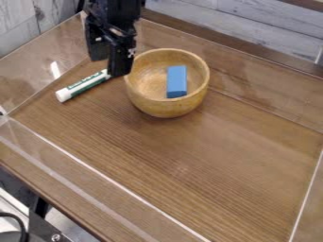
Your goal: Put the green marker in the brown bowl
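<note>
Black and pointing straight down, the end effector [109,55] hangs with its two fingers spread apart and nothing between them, directly over the capped end of the green marker [82,86] and just left of the brown bowl [167,85].

Largest in view is the tabletop [177,161], a dark brown wood-grain surface that fills nearly the whole picture. Clear plastic walls [38,151] stand along its edges, catching pale glare at the back left corner and along the near left side. Behind it, at the top right, runs a wall of weathered grey-white planks [265,28]. Below the near left corner, dark cables or frame parts show in shadow; what they are cannot be told.

Next in size, the bowl sits upright toward the back of the tabletop, round, light wood, thick-walled. Inside it a blue rectangular block [177,81] leans against the right inner wall.

Smallest, the marker lies flat on the tabletop left of the bowl and apart from it, outside it, white barrel slanting from lower left up to its green cap beneath the fingers.
</note>
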Controlling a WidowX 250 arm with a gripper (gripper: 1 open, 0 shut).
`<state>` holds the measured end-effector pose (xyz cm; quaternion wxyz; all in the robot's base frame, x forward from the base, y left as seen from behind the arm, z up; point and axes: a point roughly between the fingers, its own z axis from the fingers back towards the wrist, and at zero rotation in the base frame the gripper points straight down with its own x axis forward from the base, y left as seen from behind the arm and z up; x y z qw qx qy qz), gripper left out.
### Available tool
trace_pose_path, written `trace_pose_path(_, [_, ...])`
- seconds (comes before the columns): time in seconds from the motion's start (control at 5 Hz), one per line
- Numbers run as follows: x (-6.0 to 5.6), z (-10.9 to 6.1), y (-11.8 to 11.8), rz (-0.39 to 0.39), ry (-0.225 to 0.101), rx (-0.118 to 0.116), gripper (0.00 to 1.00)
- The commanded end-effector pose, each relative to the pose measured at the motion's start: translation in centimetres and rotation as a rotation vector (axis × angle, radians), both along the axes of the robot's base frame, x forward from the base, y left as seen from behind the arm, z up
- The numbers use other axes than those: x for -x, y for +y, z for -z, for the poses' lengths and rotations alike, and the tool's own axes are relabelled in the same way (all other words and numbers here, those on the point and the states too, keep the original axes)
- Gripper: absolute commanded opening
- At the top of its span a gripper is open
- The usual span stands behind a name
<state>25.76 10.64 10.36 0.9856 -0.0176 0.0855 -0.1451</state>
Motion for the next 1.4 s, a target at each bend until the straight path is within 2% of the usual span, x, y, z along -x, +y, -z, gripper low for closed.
trace_pose_path(0.0, [-1.1,-1.2,1.5,0.005,-0.072,-0.023,1.00])
trace_pose_path(0.6, [-2.0,0.0,4.0,-0.021,-0.094,-0.009,1.00])
trace_pose_path(1.0, [-1.8,0.5,4.9,-0.061,-0.105,0.010,1.00])
trace_pose_path(1.2, [-1.8,1.4,5.2,-0.047,-0.109,0.016,1.00])
